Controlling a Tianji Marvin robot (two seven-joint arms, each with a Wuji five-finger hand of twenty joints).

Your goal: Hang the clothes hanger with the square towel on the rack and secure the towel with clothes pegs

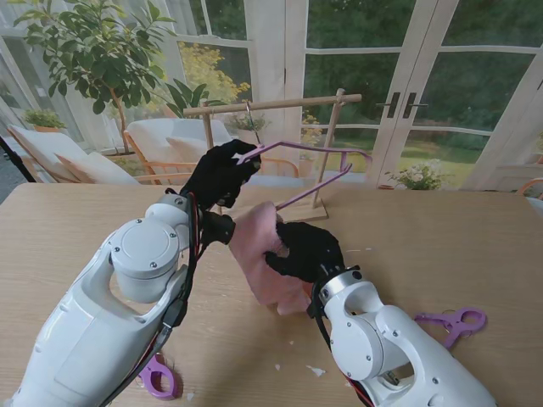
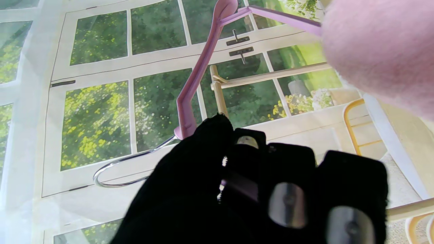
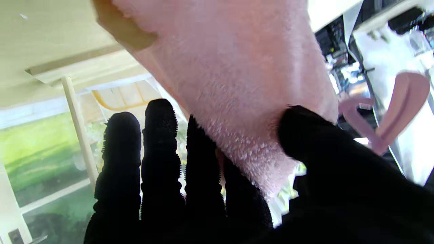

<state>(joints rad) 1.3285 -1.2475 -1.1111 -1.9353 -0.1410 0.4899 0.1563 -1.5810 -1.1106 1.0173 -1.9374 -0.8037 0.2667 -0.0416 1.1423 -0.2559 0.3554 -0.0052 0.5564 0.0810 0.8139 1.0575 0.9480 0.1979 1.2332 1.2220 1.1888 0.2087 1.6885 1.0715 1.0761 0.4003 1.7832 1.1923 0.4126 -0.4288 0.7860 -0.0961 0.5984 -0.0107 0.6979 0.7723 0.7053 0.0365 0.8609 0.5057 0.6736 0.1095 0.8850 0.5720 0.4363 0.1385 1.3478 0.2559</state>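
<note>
The right hand (image 3: 237, 189) pinches the pink towel (image 3: 237, 74) between thumb and fingers.

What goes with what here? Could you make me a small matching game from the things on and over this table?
Things:
1. hanger
2. towel
3. peg
4. rack

Places:
A. lying on the table, right side
B. standing at the table's far edge
C. held up by the left hand
D. pinched by the right hand

Pairs: 1-C, 2-D, 3-A, 4-B
</note>
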